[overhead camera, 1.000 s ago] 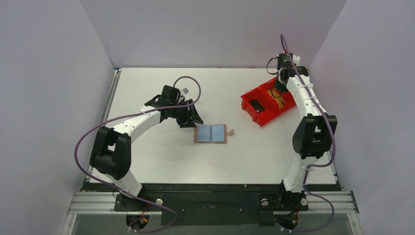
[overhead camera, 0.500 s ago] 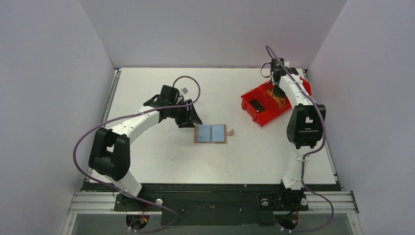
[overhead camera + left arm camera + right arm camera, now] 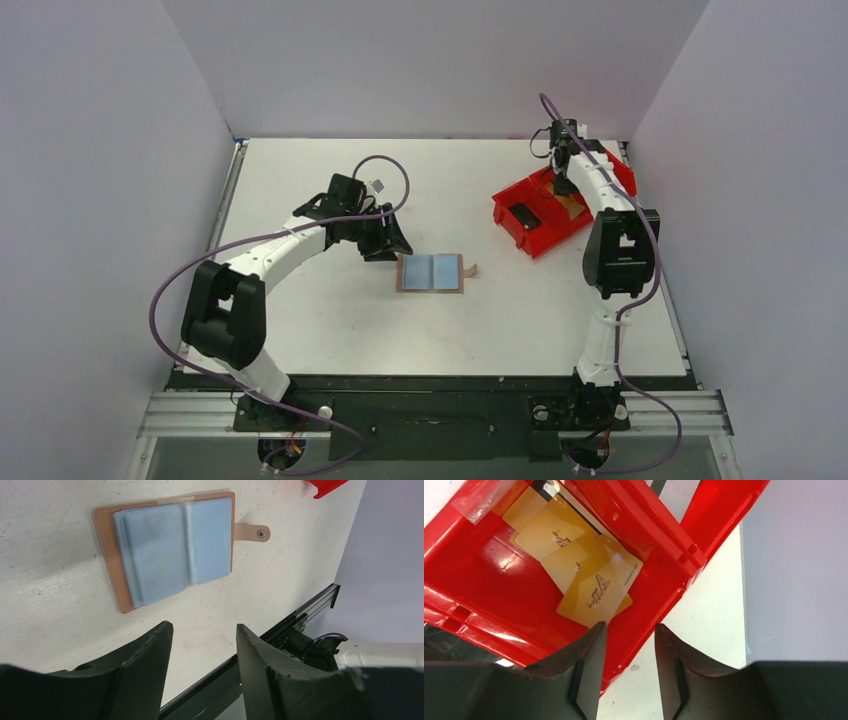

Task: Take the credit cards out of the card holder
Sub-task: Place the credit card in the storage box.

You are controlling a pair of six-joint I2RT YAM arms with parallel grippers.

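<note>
The card holder point(image 3: 431, 272) lies open on the table, tan-brown with pale blue-grey inner faces point(image 3: 170, 555) and its tab point(image 3: 252, 532) sticking out to the right. My left gripper point(image 3: 386, 241) hovers open just to its left, nothing between the fingers point(image 3: 202, 626). Several gold credit cards point(image 3: 594, 587) lie overlapping in a compartment of the red tray point(image 3: 484, 615). My right gripper point(image 3: 630, 625) is open above that tray's edge point(image 3: 563, 188), holding nothing; one fingertip overlaps the lowest card's corner in the right wrist view.
The red tray point(image 3: 543, 240) stands at the back right of the table, with a black item point(image 3: 522, 215) in its left compartment. The side walls close in on both sides. The black frame rail point(image 3: 300, 620) runs along the near table edge.
My right gripper has gone from shut to open over the red tray, and the right arm has shifted slightly left. The left arm and the card holder have not moved.
</note>
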